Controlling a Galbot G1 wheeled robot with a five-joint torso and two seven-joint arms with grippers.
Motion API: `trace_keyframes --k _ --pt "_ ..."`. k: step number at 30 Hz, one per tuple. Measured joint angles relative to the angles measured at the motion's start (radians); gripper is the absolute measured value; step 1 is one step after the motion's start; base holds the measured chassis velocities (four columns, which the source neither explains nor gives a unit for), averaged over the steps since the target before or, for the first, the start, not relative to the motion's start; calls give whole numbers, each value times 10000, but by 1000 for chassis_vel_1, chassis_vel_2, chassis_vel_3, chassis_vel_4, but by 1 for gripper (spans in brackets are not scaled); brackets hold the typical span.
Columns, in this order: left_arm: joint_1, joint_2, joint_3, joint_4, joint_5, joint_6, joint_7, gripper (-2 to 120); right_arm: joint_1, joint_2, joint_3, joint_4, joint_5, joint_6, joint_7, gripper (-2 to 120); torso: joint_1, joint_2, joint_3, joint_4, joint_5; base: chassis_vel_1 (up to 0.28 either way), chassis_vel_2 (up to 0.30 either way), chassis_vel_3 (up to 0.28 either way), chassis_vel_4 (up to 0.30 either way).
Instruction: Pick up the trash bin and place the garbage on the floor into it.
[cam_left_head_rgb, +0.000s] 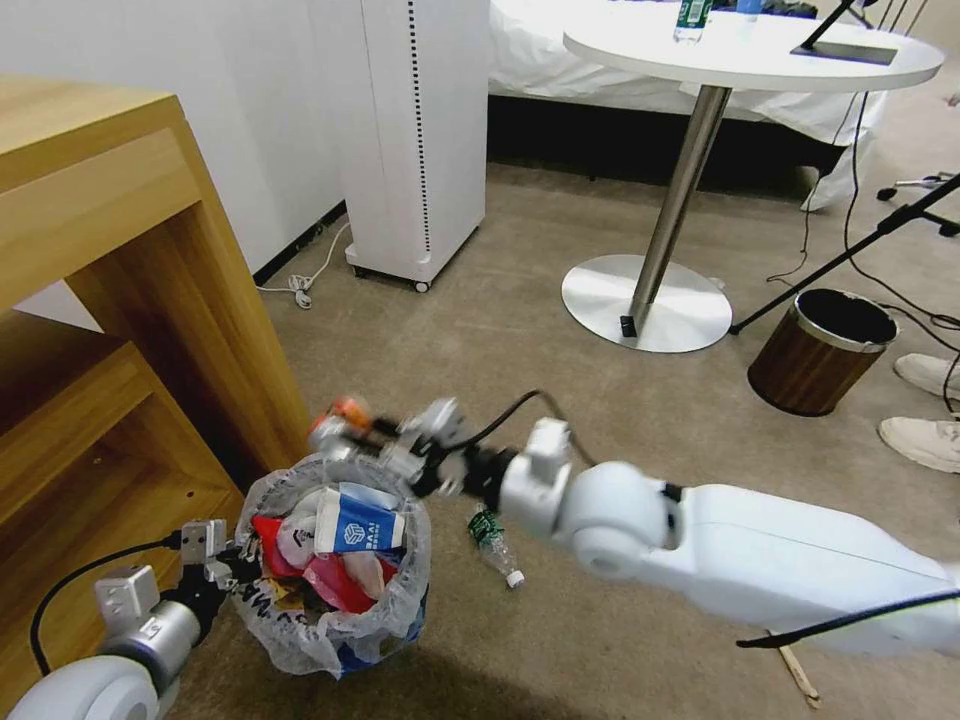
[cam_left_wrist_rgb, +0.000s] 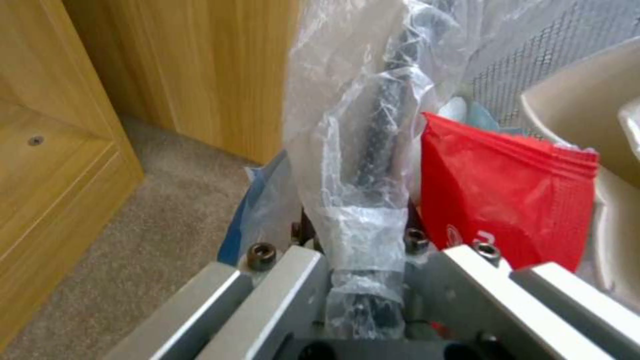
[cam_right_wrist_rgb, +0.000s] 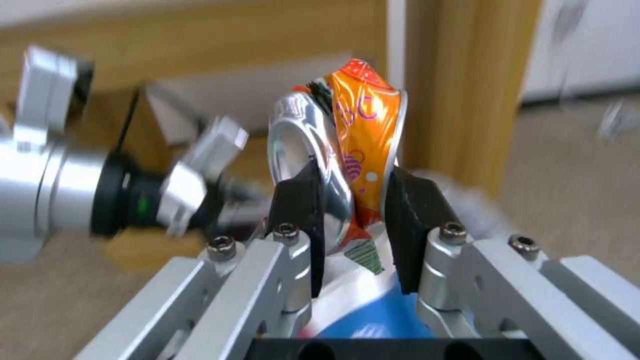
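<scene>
The left hand (cam_left_head_rgb: 232, 572) pinches the rim of the bag-lined, already litter-filled round trash bin (cam_left_head_rgb: 400, 600) while the right hand (cam_left_head_rgb: 345, 425) pinches a crushed orange can (cam_right_wrist_rgb: 353, 150) above it, leaving a green-label plastic bottle (cam_left_head_rgb: 495, 545) and wooden stick (cam_left_head_rgb: 800, 675) on the floor.

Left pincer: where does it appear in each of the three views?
Head view: left pincer low on the left, shut on the trash bin rim.
Left wrist view: left pincer in the foreground, beside the red wrapper.
Right wrist view: left pincer beyond the right pincer's orange can.
Shared landmark: wooden cabinet.
</scene>
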Motion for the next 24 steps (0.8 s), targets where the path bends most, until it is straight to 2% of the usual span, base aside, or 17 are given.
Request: trace_keyframes --k 3,12,21,24 --pt "-19 -37 -19 31 1 -3 -5 1 29 366 -582 58 376 -425 700 19 0 0 0 0 0 0 0 0 0" --pt "-49 -59 -76 119 -23 -57 -9 1 -393 812 -1035 -407 879 -1277 1998 19 0 0 -1 -2 0 0 0 0 0" --pt "-99 -80 -47 250 -29 -120 -4 1 -455 1081 -1094 -897 831 -1308 2090 19 0 0 0 -1 -1 0 0 0 0" --pt "-110 -79 -44 282 -28 -131 8 1 -453 1055 -1083 -895 773 -1262 2003 30 0 0 -1 -2 0 0 0 0 0"
